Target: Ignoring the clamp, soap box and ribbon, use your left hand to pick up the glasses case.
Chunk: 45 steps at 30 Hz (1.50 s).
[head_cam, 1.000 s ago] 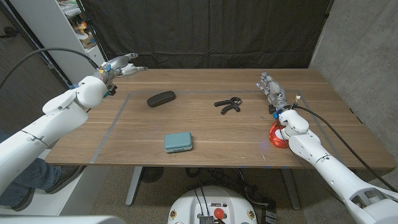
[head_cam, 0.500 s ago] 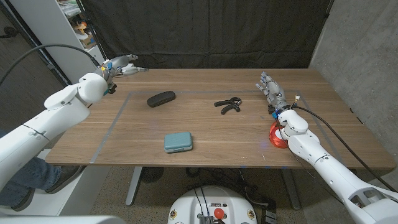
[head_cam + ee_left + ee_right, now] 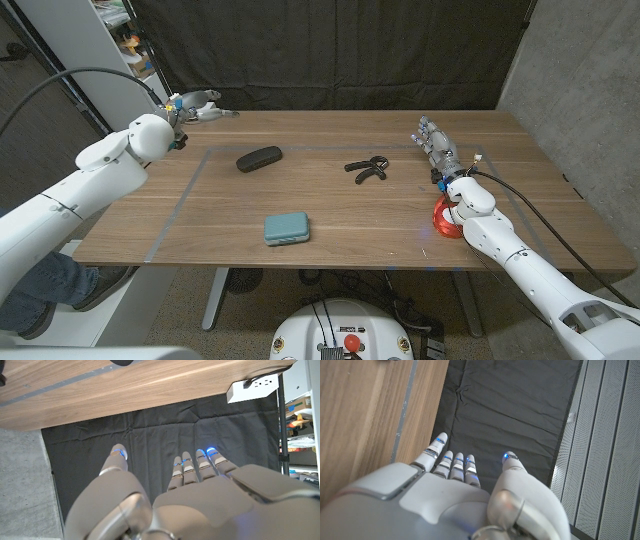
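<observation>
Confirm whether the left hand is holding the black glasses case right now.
No, the left hand hovers open at the table's far corner, apart from the black oval glasses case.

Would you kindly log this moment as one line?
left hand: open, far-left corner | glasses case: untouched on table | right hand: open, idle

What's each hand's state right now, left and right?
Left hand: open, fingers spread, holding nothing.
Right hand: open, fingers extended, holding nothing.
</observation>
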Motion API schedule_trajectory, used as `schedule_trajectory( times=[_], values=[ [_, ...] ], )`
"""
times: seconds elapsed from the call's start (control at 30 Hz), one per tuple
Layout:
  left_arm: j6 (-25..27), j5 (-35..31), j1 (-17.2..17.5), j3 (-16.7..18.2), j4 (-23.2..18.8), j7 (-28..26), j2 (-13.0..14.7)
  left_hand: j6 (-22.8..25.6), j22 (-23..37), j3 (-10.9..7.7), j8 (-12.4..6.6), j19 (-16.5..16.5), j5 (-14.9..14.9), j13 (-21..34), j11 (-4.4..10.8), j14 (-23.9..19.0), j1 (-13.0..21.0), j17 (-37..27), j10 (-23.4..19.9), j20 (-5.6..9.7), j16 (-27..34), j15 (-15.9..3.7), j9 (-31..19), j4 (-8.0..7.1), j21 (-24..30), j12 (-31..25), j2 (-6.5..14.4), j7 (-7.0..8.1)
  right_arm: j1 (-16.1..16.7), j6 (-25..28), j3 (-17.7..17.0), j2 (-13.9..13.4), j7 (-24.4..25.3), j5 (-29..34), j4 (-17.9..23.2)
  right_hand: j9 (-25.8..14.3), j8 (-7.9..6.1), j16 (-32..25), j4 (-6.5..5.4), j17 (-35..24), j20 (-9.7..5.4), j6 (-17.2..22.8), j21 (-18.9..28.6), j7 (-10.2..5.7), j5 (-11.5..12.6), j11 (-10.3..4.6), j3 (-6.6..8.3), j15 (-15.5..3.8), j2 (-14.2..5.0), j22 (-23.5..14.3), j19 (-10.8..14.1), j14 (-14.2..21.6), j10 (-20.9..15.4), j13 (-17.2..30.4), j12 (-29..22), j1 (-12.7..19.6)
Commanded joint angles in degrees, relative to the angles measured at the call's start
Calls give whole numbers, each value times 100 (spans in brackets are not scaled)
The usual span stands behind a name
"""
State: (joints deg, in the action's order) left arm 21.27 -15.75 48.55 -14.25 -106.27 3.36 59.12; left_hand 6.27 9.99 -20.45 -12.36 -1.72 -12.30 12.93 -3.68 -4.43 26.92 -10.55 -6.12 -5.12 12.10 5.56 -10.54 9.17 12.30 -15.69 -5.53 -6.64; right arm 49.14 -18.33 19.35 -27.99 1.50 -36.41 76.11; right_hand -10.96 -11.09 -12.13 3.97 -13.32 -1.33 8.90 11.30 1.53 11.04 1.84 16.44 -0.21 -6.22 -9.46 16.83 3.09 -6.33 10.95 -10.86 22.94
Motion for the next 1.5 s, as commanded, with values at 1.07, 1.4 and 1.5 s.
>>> schedule_trajectory(
  times=[1.07, 1.4, 1.5],
  values=[
    [165, -674, -976, -1106, 387, 589, -298, 88, 28, 89, 3, -48, -98, 52, 44, -61, 20, -16, -77, -44, 2, -37, -25, -32, 1, -39, -158, 4, 13, -67, -99, -61, -141, -98, -80, -5, -23, -50, 24, -3, 10, 25, -10, -24, 15, -7, -7, 1, -41, -34, 58, 93, -58, 3, -43, -56],
    [317, -653, -1047, -1190, 428, 734, -363, 95, 28, 140, 20, -211, -155, 66, 38, -126, 47, -14, -128, 55, 1, -69, -27, -47, 37, -50, -209, 0, 3, -68, -109, -77, -179, -114, -77, -4, -22, -49, 28, -2, 8, 22, -11, -29, 15, -6, -9, 11, -44, -34, 59, 94, -59, 3, -42, -58],
    [388, -655, -1058, -1198, 423, 744, -371, 94, 28, 147, 23, -213, -162, 68, 36, -131, 50, -13, -125, 24, -1, -69, -27, -49, 34, -48, -215, 2, 11, -65, -112, -82, -175, -115, -71, -4, -22, -48, 31, -1, 10, 23, -12, -25, 16, -10, -8, 11, -44, -34, 59, 93, -60, 3, -42, -56]
  ],
)
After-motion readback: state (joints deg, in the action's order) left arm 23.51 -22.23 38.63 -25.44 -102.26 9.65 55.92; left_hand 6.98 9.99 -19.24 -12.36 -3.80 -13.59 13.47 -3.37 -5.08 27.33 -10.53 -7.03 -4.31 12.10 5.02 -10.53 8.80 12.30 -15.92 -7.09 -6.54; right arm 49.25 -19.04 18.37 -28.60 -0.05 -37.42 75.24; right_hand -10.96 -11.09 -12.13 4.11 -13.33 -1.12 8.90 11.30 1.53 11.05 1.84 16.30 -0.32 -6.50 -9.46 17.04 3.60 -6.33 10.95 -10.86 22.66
